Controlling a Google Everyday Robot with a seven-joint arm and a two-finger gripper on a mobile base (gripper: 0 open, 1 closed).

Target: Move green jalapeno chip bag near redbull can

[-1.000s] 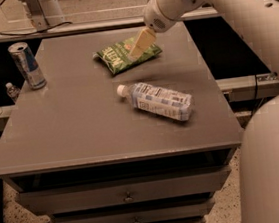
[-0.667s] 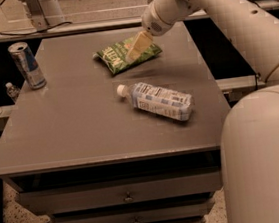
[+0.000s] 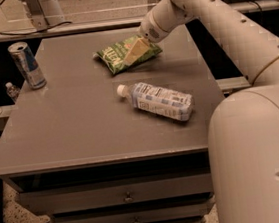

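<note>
The gripper (image 3: 136, 50) sits on the green jalapeno chip bag (image 3: 112, 59) at upper centre, hiding part of its right half; whether it grips the bag cannot be told. The redbull can (image 3: 27, 66) stands well apart, upper left. A clear bottle (image 3: 161, 101) lies mid-table (image 3: 80, 125).

The green jalapeno chip bag (image 3: 113, 59) is dark green with white lettering. The cream gripper (image 3: 134, 52) rests on it near the desk's far edge. The redbull can (image 3: 28, 65) is silver and blue. The desk (image 3: 81, 130) is plain grey-brown. The bottle (image 3: 161, 102) is clear, with a white cap and a pale printed label.
</note>
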